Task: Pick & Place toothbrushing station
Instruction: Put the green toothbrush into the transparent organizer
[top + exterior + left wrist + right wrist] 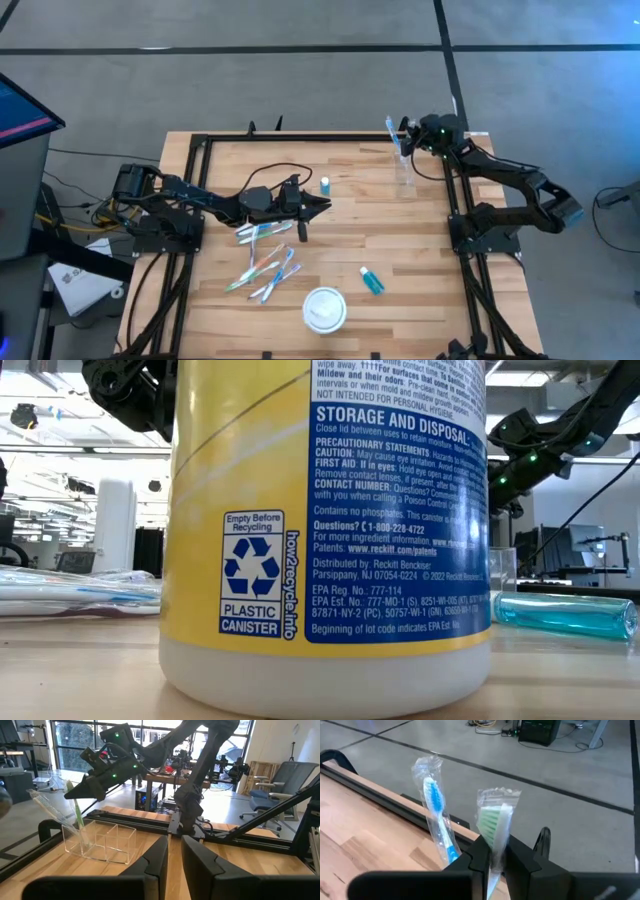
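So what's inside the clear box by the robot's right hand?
The clear holder has a blue toothbrush and a green toothbrush, both wrapped. The right gripper pinches the green one. Their lower ends are hidden.

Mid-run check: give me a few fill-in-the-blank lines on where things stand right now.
1. The right end effector grips a wrapped toothbrush whose bristles are ____.
2. The clear holder below it is divided into ____ compartments.
3. The left end effector hovers over mid-table, holding ____.
Missing words: green; two; nothing.
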You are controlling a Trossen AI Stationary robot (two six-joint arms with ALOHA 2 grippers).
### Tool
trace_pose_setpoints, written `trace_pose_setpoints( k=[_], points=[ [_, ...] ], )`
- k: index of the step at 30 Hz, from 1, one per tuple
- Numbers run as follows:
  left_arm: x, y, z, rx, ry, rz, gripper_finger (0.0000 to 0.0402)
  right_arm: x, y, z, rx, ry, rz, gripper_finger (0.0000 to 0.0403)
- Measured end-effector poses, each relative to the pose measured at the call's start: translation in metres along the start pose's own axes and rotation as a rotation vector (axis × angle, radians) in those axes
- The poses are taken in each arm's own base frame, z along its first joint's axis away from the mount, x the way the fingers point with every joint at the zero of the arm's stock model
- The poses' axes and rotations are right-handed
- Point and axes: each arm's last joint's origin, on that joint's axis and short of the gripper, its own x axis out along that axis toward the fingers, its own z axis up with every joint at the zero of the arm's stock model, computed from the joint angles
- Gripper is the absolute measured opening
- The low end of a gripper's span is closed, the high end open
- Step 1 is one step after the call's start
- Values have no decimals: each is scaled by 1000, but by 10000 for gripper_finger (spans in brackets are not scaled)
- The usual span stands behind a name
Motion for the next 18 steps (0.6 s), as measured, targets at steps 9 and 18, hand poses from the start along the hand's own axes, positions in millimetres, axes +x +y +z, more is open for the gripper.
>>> trace_pose_setpoints(
  k=[9, 18],
  points=[
    [0, 0, -1, 1, 3, 4, 48, 0, 2, 0, -25, 0, 50, 48],
    [0, 0, -1, 1, 4, 3, 48, 0, 3, 0, -60, -4, 83, 110]
  ],
)
